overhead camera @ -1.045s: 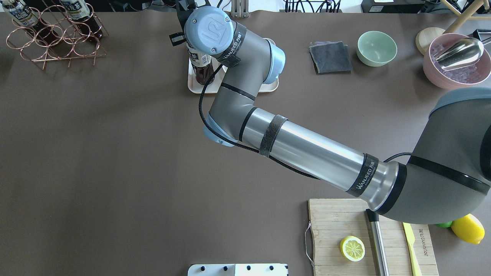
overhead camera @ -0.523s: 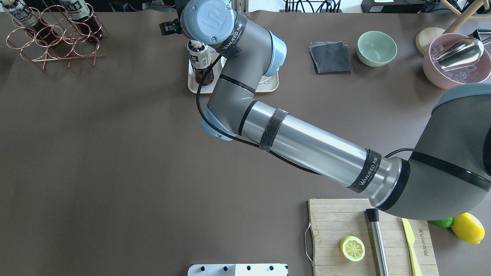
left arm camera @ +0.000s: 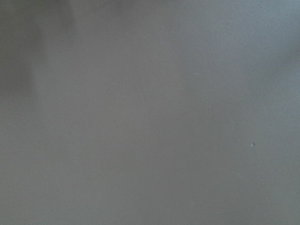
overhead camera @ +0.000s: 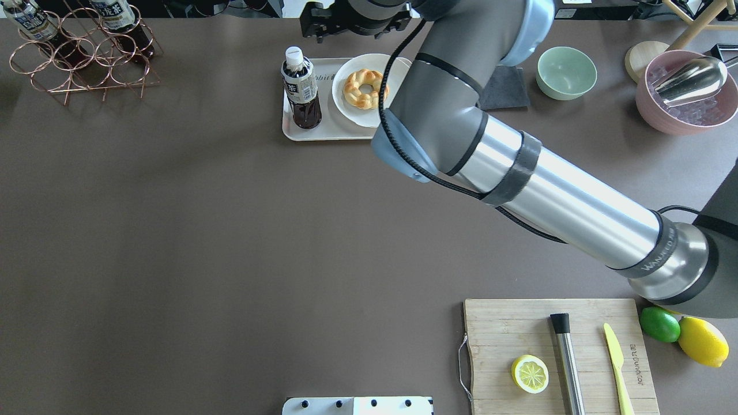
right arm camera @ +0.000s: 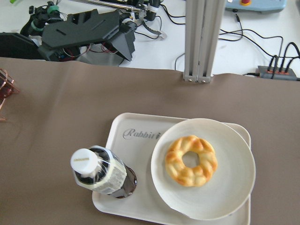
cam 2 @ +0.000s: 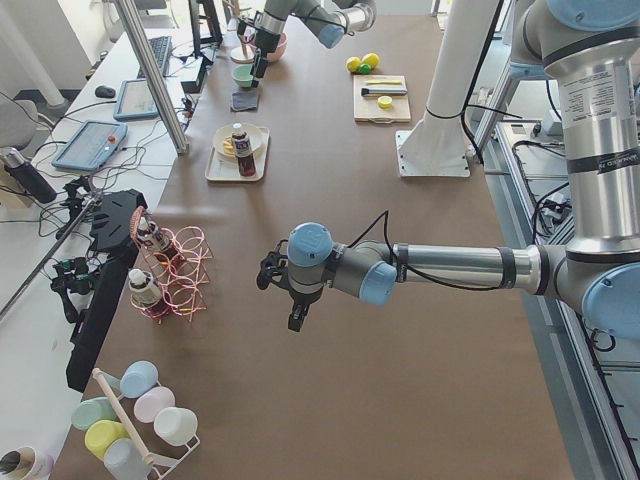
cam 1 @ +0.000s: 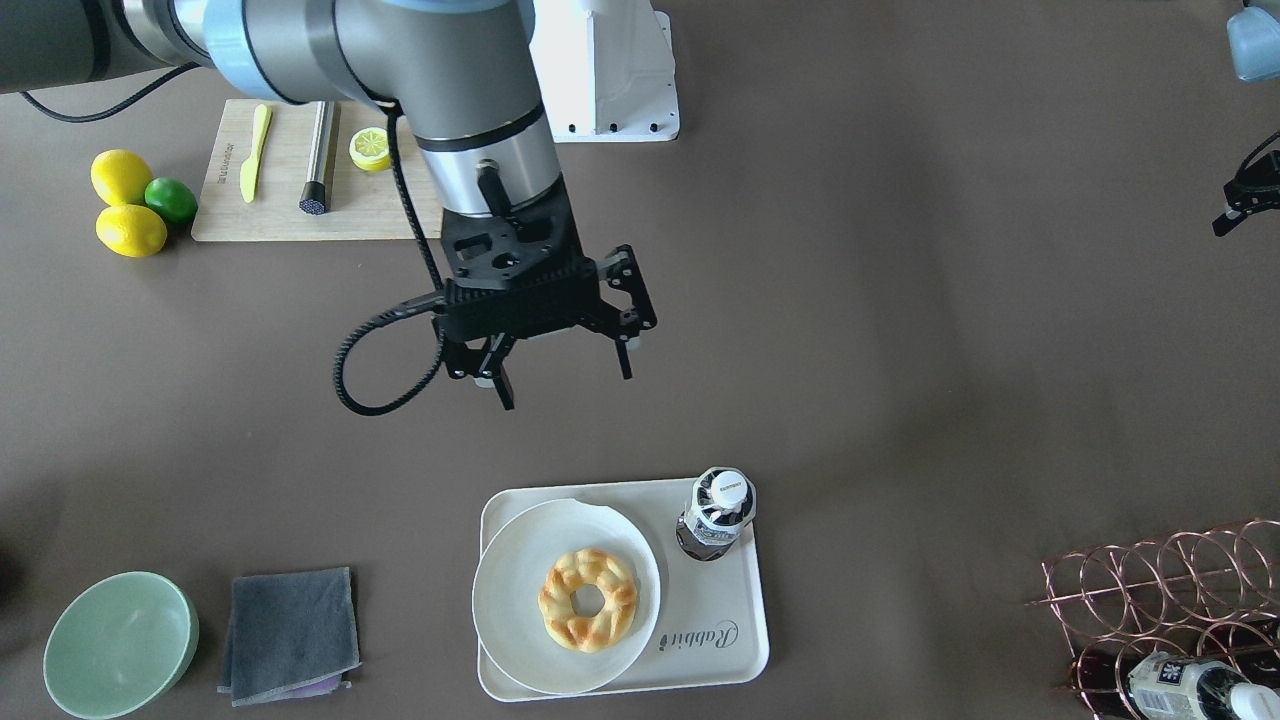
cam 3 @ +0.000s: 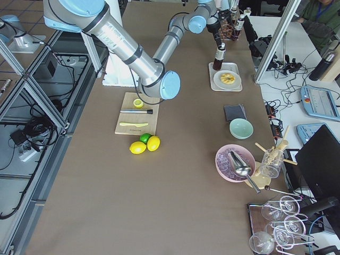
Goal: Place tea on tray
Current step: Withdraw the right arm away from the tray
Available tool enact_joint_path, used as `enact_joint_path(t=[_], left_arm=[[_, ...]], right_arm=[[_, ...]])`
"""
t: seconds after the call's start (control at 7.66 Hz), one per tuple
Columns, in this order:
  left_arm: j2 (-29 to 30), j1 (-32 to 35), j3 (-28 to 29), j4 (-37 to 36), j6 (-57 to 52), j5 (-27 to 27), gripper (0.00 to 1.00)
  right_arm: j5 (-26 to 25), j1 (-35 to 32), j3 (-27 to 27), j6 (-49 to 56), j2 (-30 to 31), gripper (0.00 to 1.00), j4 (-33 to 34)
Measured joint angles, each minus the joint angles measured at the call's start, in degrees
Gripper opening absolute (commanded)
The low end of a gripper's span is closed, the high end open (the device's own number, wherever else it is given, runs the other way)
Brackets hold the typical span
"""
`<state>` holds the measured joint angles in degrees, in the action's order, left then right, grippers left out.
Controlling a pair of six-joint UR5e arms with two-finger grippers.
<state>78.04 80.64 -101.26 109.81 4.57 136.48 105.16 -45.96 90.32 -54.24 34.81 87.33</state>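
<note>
Right hand (cam 1: 565, 385) has withdrawn — tea (cam 1: 715, 515) stands on tray (cam 1: 715, 610), brown table (cam 1: 900, 400).

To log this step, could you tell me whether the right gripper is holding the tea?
No, the right gripper hangs open, apart from the tea standing on the tray.

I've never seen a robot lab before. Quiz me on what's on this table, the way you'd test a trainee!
1. True or false: the tea bottle stands upright on the tray.
2. What lies on the round plate? A) an apple B) a ring-shaped pastry C) a sandwich
3. Fill in: the right gripper is ____ and holds nothing.
Key: 1 true; 2 B; 3 open.
</note>
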Motion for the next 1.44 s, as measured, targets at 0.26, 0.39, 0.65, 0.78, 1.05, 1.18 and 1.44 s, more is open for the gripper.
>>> enact_joint_path(t=[0.26,0.39,0.65,0.78,1.05,1.18,1.44], left_arm=[[-1.1,1.4,0.4,-0.1,-0.1,-0.4,0.97],[-2.0,1.8,0.7,-0.3,-0.1,-0.7,0.97],[-3.0,2.8,0.7,-0.6,-1.4,-3.3,0.97],[-3.2,3.1,0.7,-1.9,-3.1,-4.8,0.97],[-2.6,3.2,-1.2,-7.8,-5.2,-5.6,0.97],[-2.3,3.2,-3.2,-12.0,-5.9,-5.7,0.97],[0.3,3.6,-5.6,-21.8,-11.3,-5.7,0.97]], right_arm=[[5.8,-5.6,11.0,2.6,7.3,1.0,15.8],[9.4,-9.1,14.9,6.3,11.6,1.0,20.5],[14.5,-16.0,23.4,15.3,24.7,1.0,23.6],[15.4,-19.1,26.5,21.4,31.7,1.0,24.0],[17.8,-25.4,28.1,35.7,43.4,1.0,23.9],[18.6,-28.2,27.7,42.4,48.8,1.0,23.7],[19.1,-32.0,23.3,51.0,55.5,1.0,23.5]])
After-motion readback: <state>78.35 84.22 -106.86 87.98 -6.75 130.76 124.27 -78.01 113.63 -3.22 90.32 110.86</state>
